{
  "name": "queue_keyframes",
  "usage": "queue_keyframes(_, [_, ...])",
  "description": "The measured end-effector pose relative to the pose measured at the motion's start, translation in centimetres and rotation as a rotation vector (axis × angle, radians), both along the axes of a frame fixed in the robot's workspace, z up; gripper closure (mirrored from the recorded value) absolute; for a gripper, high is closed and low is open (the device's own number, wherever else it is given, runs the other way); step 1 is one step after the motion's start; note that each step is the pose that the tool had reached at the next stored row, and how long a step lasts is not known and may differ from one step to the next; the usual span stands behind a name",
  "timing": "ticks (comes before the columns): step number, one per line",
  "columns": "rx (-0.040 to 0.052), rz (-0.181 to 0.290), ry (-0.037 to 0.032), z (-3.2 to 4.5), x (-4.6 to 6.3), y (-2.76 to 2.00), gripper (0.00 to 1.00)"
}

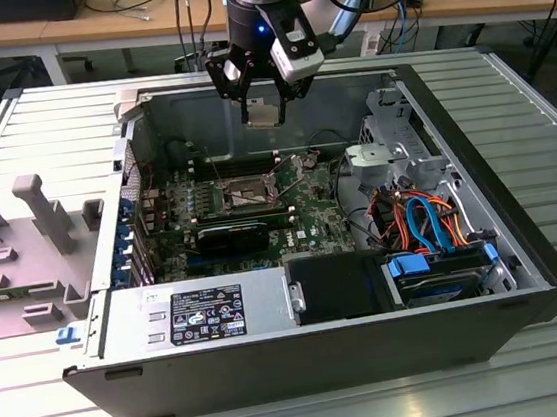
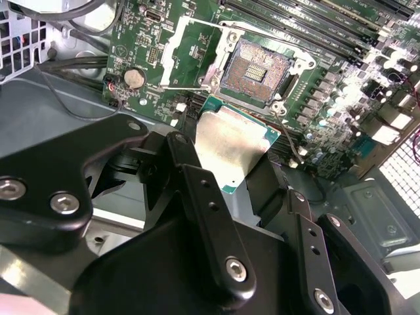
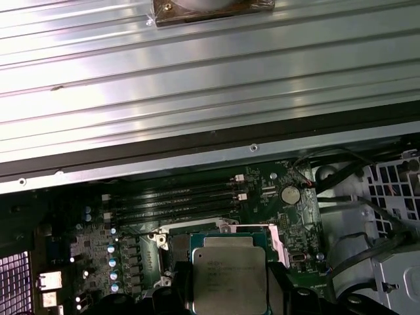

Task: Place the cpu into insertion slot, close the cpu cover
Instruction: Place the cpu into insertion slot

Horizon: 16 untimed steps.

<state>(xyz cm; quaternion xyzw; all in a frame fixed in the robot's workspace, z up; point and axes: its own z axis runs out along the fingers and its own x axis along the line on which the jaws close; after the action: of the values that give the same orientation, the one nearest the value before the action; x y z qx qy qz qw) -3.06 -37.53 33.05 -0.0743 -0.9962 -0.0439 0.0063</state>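
- The gripper is clamped on the cpu, one black finger on each of two opposite edges, so the chip sits right between the fingertips.
- In the exterior view the chip hangs up around the rim height of the open computer case, near its far wall. It's well above the motherboard and touching nothing but the fingers.
- The insertion slot is empty. It sits around the middle of the board, below the held chip.
- The cpu cover is flipped open, lying off one side of the slot, with its thin lever wire swung out too.
- The cpu is a thin flat square. It has a matte silvery lid with a soft sheen, and a green edge peeks out around it.
- The slot has a dark, finely dotted square centre with a silvery metal rim. The cover is a shiny thin metal frame, and the green board shows through its opening.
- Long narrow black memory slots run just beside the socket, and there's a round coin battery on the cover's side.
- The fingers are matte black bars with silver screw heads.
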Motion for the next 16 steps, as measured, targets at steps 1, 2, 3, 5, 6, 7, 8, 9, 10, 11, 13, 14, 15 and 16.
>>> queue_keyframes(1, [0.0000, -0.001, 0.0000, 0.00, 0.00, 0.00, 0.45])
queue_keyframes(2, [0.0000, -0.001, 0.0000, 0.00, 0.00, 0.00, 0.45])
queue_keyframes(3, [-0.0001, -0.002, 0.0000, 0.00, 0.00, 0.00, 0.45])
queue_keyframes(5, [0.0000, -0.004, 0.0000, 0.00, 0.00, 0.00, 0.45])
queue_keyframes(6, [0.0000, -0.004, 0.0000, 0.00, 0.00, 0.00, 0.45])
queue_keyframes(7, [0.0000, -0.005, 0.0000, 0.00, 0.00, 0.00, 0.45])
queue_keyframes(8, [0.0000, -0.007, 0.0000, 0.00, 0.00, 0.00, 0.45])
queue_keyframes(9, [-0.0001, -0.008, 0.0000, 0.00, 0.00, 0.00, 0.45])
queue_keyframes(10, [-0.0001, -0.008, 0.0000, 0.00, 0.00, 0.00, 0.45])
queue_keyframes(11, [-0.0001, -0.009, 0.0000, 0.00, 0.00, 0.00, 0.45])
queue_keyframes(13, [-0.0001, -0.011, 0.0000, 0.00, 0.00, 0.00, 0.45])
queue_keyframes(14, [-0.0001, -0.012, 0.0000, 0.00, 0.00, 0.00, 0.45])
queue_keyframes(15, [-0.0001, -0.012, 0.0000, 0.00, 0.00, 0.00, 0.45])
queue_keyframes(16, [-0.0001, -0.013, 0.0000, 0.00, 0.00, 0.00, 0.45])
